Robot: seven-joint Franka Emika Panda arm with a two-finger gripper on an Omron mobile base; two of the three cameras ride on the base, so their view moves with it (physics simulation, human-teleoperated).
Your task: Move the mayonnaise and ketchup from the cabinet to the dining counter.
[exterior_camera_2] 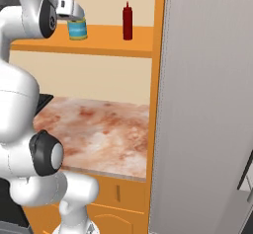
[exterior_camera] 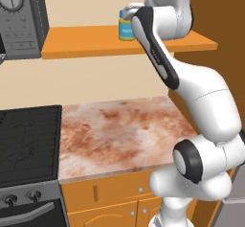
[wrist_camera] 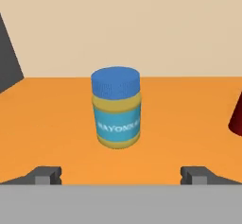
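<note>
On cabinet (wrist_camera: 47, 124): mayonnaise (wrist_camera: 116, 107) upright, lid on; claw (wrist_camera: 121, 176) wide apart, holding nothing.

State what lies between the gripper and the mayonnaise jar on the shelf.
Nothing but bare orange cabinet board. In the hand view, the open gripper faces the mayonnaise across an uncluttered stretch; the ketchup stands off to one side.

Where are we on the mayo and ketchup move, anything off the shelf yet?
Nothing looks done: the mayonnaise and the ketchup both stand upright on the cabinet shelf. In hand: the gripper is open and lined up on the mayonnaise, with its fingertips short of the jar and nothing held. Left: grasp the mayonnaise, carry it to the dining counter, then do the same with the ketchup.
</note>
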